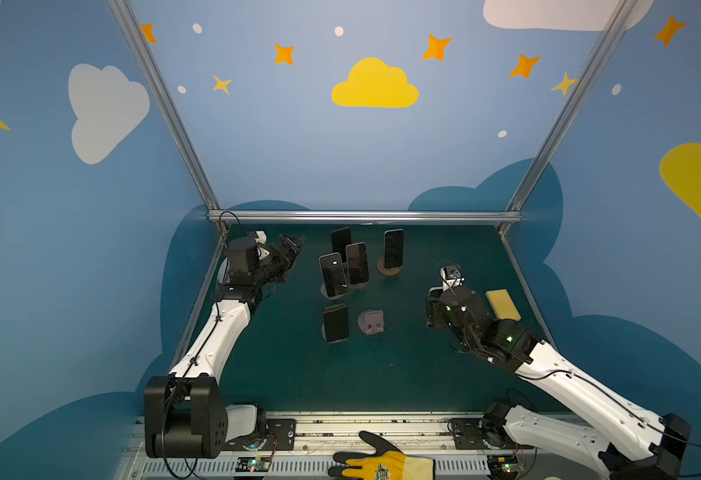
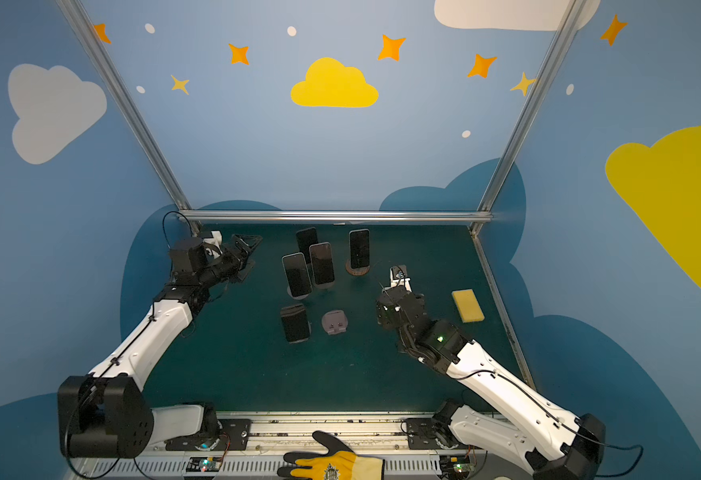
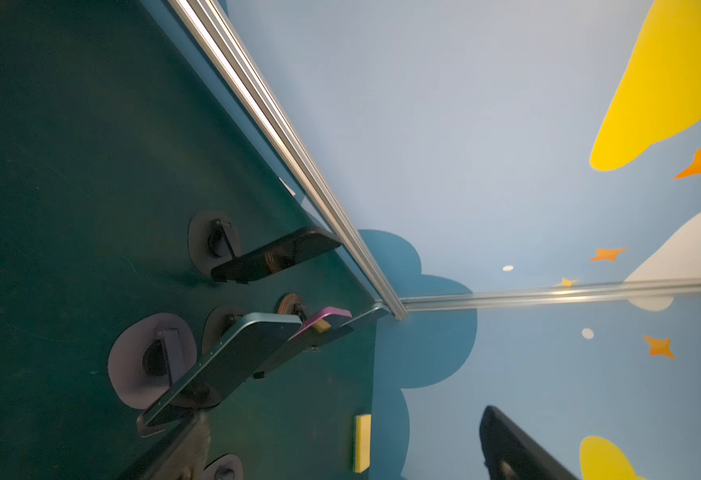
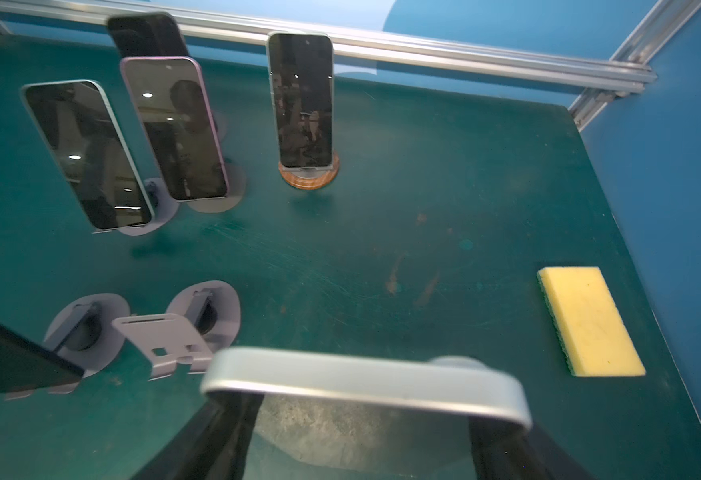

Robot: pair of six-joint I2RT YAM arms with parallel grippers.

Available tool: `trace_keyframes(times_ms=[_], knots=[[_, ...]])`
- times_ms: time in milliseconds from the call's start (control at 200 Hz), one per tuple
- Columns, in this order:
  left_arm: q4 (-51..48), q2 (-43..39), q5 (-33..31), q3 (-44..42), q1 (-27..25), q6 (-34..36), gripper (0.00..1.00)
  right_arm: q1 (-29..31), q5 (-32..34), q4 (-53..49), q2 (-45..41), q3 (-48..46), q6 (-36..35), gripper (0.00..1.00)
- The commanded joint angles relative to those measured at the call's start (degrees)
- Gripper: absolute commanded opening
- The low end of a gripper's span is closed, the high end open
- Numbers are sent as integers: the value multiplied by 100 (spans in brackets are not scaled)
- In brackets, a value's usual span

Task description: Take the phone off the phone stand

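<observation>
My right gripper (image 4: 361,415) is shut across the width of a silver-edged phone (image 4: 365,384), with one black finger (image 4: 232,432) on each side, and holds it above the green table. Beside it an empty grey phone stand (image 4: 166,336) sits on the table, also seen in both top views (image 1: 371,322) (image 2: 335,322). In both top views the right gripper (image 1: 435,309) (image 2: 384,311) points down to the right of that stand, and the held phone is hidden under the wrist. My left gripper (image 1: 294,249) (image 2: 251,249) hangs open and empty at the back left.
Several other dark-screened phones (image 1: 357,264) stand on stands at the back middle; one (image 1: 393,248) is on a wooden base. A yellow sponge (image 1: 502,304) (image 4: 589,322) lies near the table's right edge. An empty glove (image 1: 382,459) rests on the front rail.
</observation>
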Motion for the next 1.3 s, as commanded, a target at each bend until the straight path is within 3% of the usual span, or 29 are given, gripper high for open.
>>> trace_keyframes(times_ms=[0, 531, 726, 1076, 1297], knots=[[-254, -151, -252, 164, -201, 534, 100, -218, -336, 125, 96, -133, 140, 69], [52, -54, -78, 70, 22, 130, 100, -1288, -1225, 895, 506, -879, 186, 68], [58, -19, -52, 67, 66, 103, 100, -1595, -1826, 1363, 1123, -922, 47, 68], [113, 2, 53, 89, 68, 27, 100, -2050, -2673, 1102, 2541, -216, -163, 67], [69, -11, -10, 85, 101, 116, 100, -2271, -3163, -110, 3732, 1068, -26, 67]])
